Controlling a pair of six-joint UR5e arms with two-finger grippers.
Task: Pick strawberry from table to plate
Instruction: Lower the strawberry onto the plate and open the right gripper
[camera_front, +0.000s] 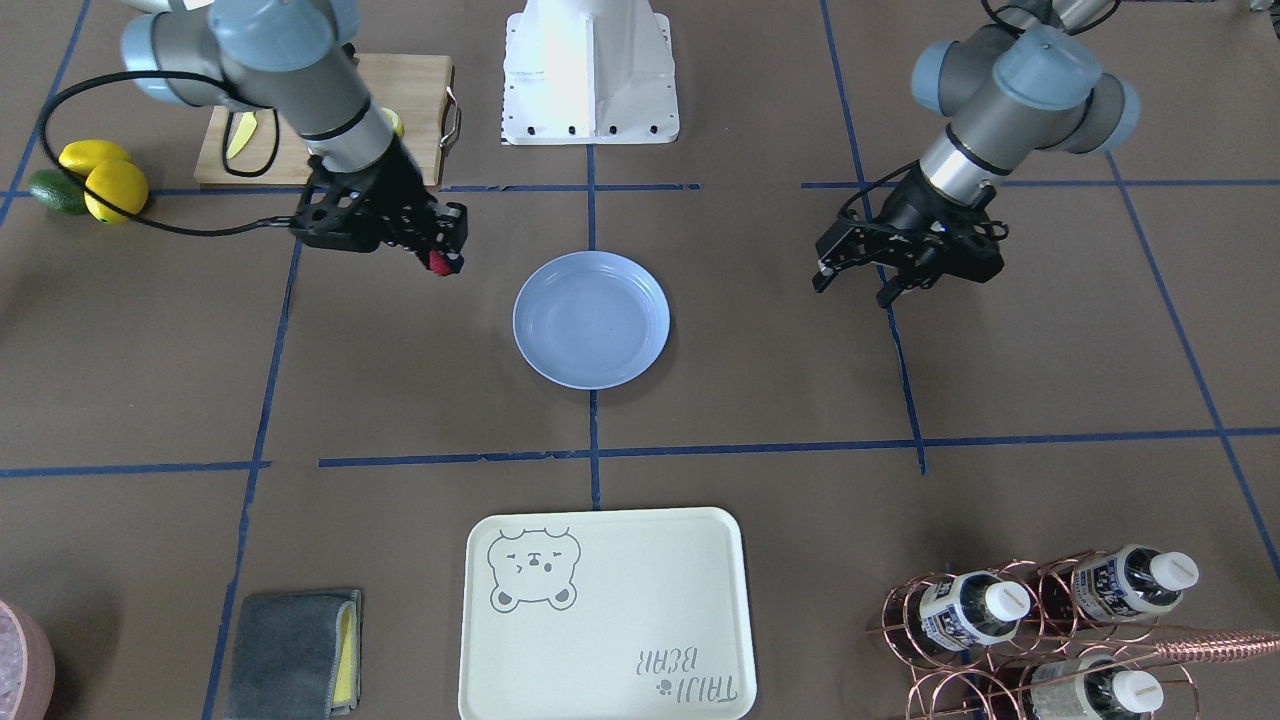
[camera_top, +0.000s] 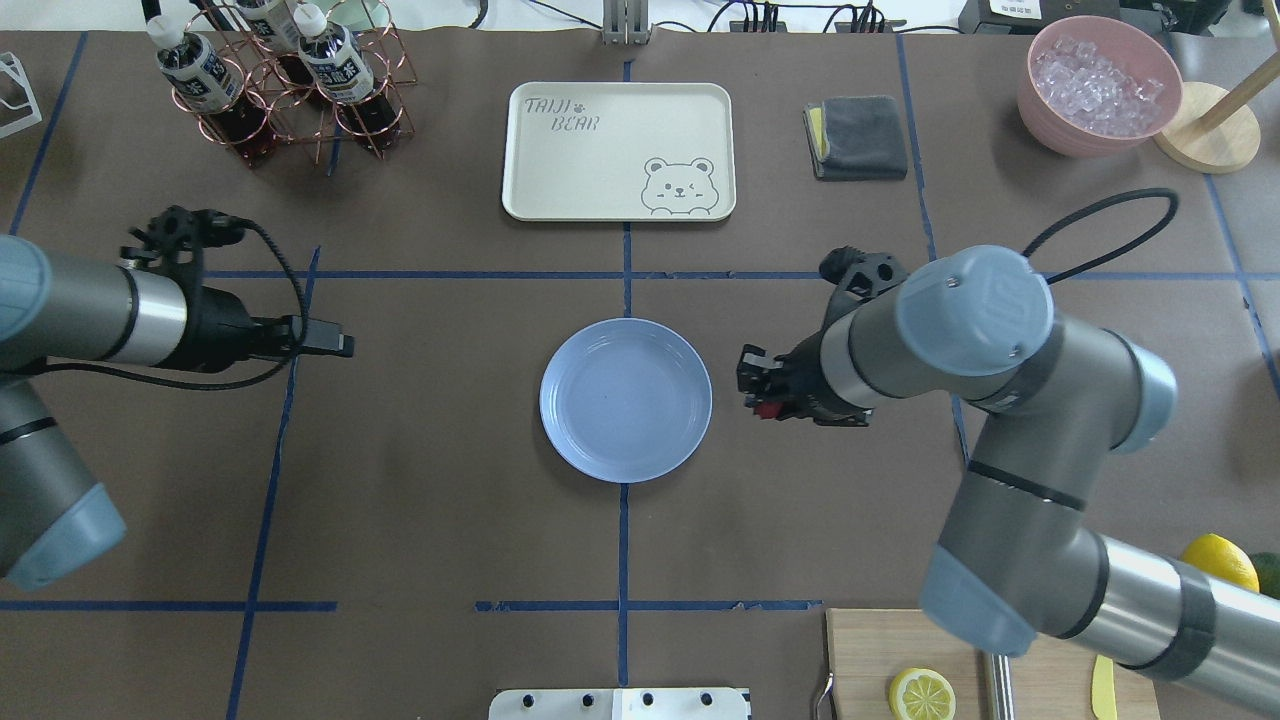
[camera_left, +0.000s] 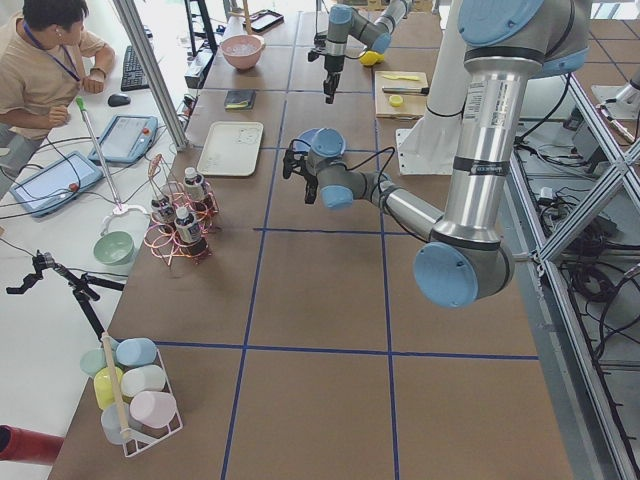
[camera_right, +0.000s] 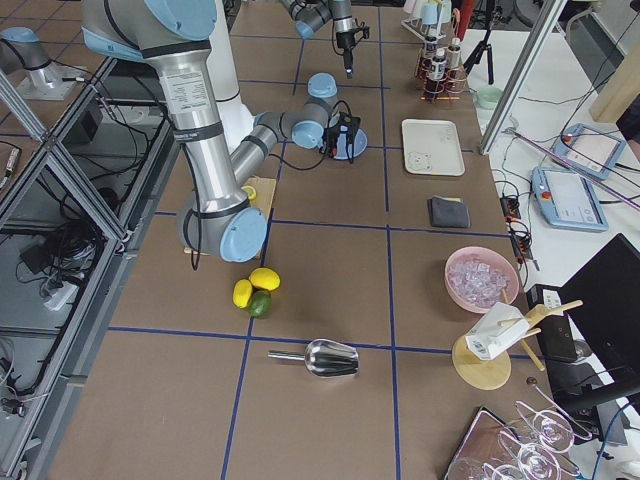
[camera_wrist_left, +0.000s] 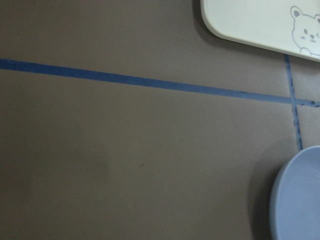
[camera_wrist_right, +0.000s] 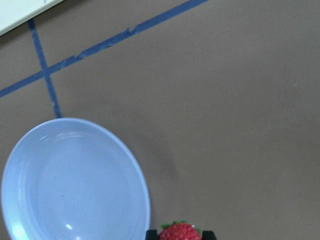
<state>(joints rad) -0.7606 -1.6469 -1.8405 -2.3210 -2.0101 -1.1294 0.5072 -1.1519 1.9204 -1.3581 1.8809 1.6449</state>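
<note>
My right gripper is shut on the small red strawberry, held above the brown table a short way from the light-blue plate. In the overhead view the strawberry shows at the right gripper, just right of the plate. The right wrist view has the strawberry at its bottom edge, beside the plate's rim. The plate holds nothing. My left gripper hovers open and holding nothing on the plate's other side.
A cream bear tray lies beyond the plate. A copper bottle rack, a grey cloth and a pink bowl of ice line the far edge. A cutting board and lemons sit near the right arm's base.
</note>
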